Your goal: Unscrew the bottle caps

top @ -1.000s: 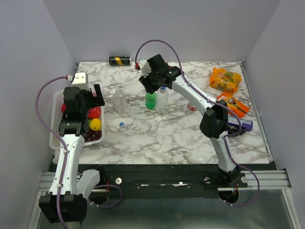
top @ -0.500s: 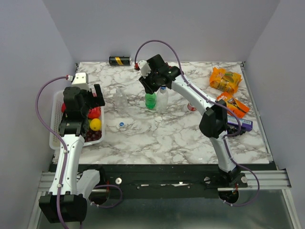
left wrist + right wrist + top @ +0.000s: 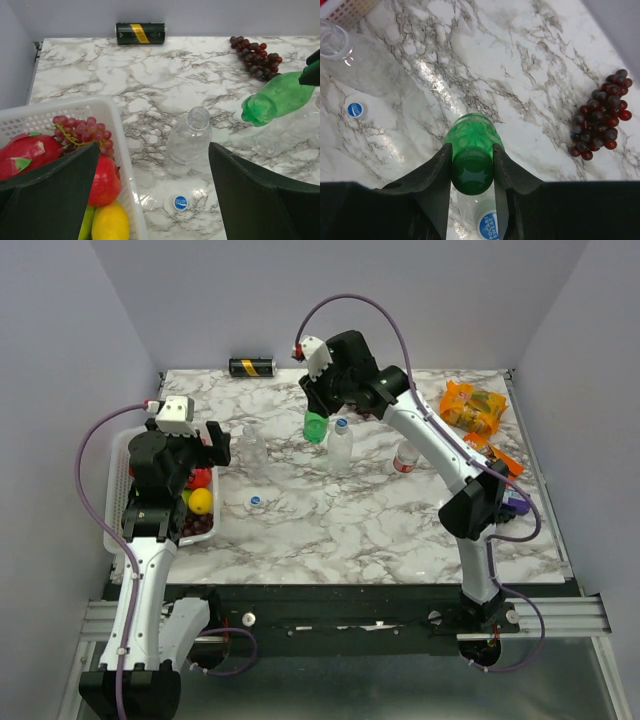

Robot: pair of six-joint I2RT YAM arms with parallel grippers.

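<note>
My right gripper [image 3: 472, 162] is shut on the capped top of the translucent green bottle [image 3: 471, 137]. It holds the bottle tilted in the air above the table [image 3: 315, 427], where the left wrist view also catches this green bottle [image 3: 277, 97]. Just below it stands a clear bottle with a blue cap [image 3: 341, 444] [image 3: 487, 226]. A clear bottle without a cap [image 3: 190, 137] [image 3: 253, 448] stands to the left, with a loose blue cap [image 3: 180, 202] [image 3: 256, 501] lying in front of it. The red-label bottle [image 3: 404, 460] is further right. My left gripper [image 3: 155, 200] hangs open over the basket's edge with nothing between its fingers.
A white basket [image 3: 107, 107] of fruit sits at the left edge. A black-and-gold can [image 3: 251, 367] lies at the back. Dark grapes [image 3: 256, 57] lie on the marble near the back. Orange snack bags [image 3: 472, 407] and a purple packet [image 3: 512, 503] are on the right.
The right arm has lifted the green bottle off the table, up and toward the back, and it now hangs tilted. The left arm has shifted slightly to the right.
</note>
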